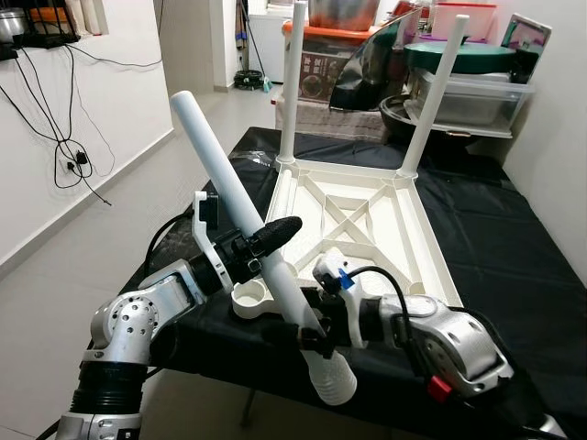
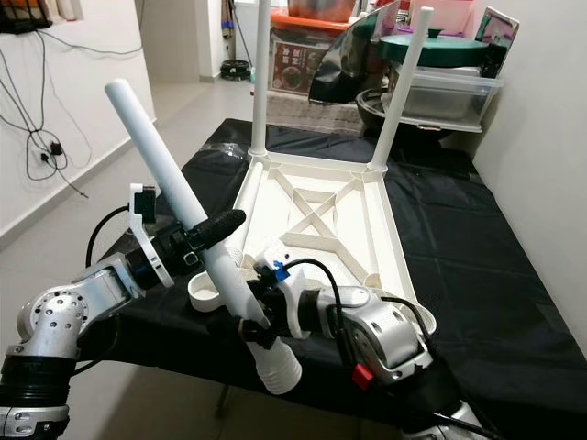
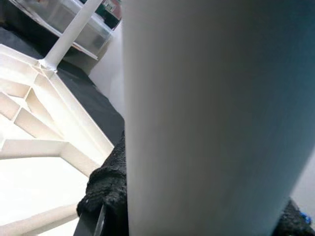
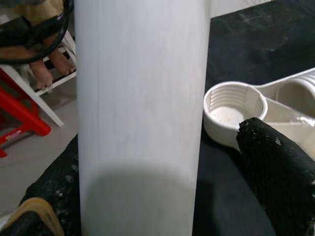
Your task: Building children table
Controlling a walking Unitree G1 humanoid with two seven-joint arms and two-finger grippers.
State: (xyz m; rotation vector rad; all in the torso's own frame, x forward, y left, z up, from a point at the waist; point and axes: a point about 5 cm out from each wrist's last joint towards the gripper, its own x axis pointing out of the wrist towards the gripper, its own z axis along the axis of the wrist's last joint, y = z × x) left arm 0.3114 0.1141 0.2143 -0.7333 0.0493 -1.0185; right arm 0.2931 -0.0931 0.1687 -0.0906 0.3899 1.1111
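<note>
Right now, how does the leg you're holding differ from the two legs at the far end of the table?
The held leg is loose, tilted, gripped by the left pincer and right pincer. The far legs stand upright, screwed into the upturned table. The held leg's threaded end is exposed; theirs are seated in sockets. All are white tubes.

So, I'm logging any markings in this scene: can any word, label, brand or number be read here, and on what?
No text can be read.
Dark box behind the upturned white table: printed pattern, too blurred to read.
Framed picture at the back right: too small to read.
White table leg, held by the left gripper and right gripper: no marking seen.
</note>
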